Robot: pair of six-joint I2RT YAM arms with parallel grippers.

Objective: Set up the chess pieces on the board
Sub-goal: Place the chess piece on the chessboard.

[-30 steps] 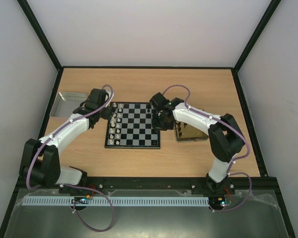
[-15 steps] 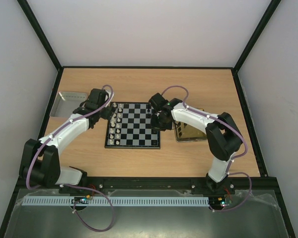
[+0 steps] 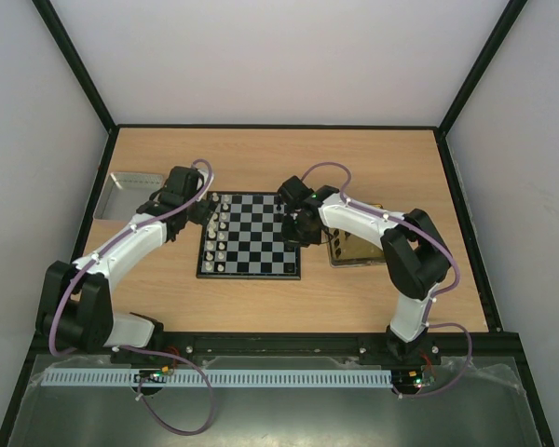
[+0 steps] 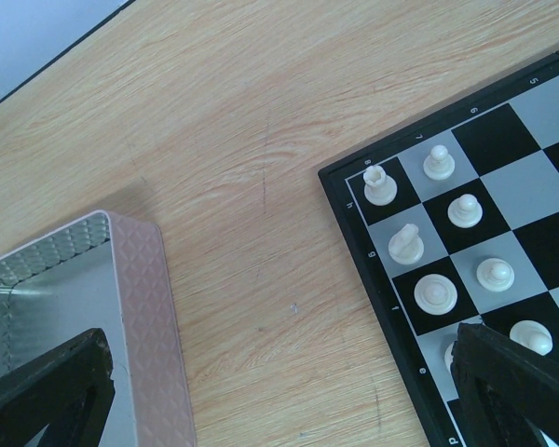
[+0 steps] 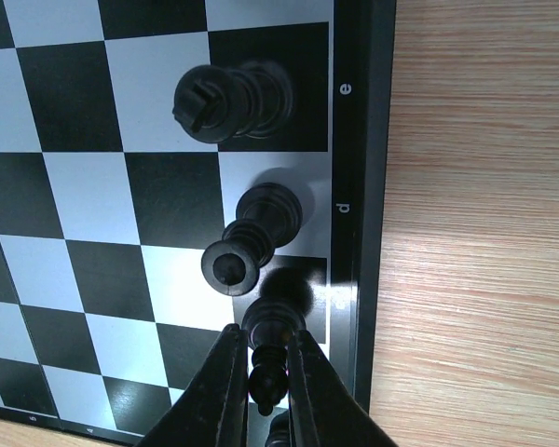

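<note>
The right pincer [image 5: 263,337] was narrowed onto a black piece [image 5: 268,365], a finger pressing each side of its slim upper body. The piece hung at the lettered edge of the board [image 5: 93,196], over a back-row square; whether its base touched that square could not be told. Two more black figures stood along the same edge, the nearer one [image 5: 253,233] just beside the held piece and the farther one [image 5: 233,98] a square beyond.

Such a figurine looked light, hard and smooth, so it would likely twist or slip under an uneven squeeze and tip at a slight knock. The best hold seemed to be the narrow waist above the base, taken from the sides turned away from its neighbours.

The left pincer [image 4: 281,340] was spread wide and carried nothing, poised over the worktop [image 4: 214,140] between the silver tray [image 4: 144,307] and the board's corner, where a white rook [image 4: 380,185] and other white pieces stood in place
</note>
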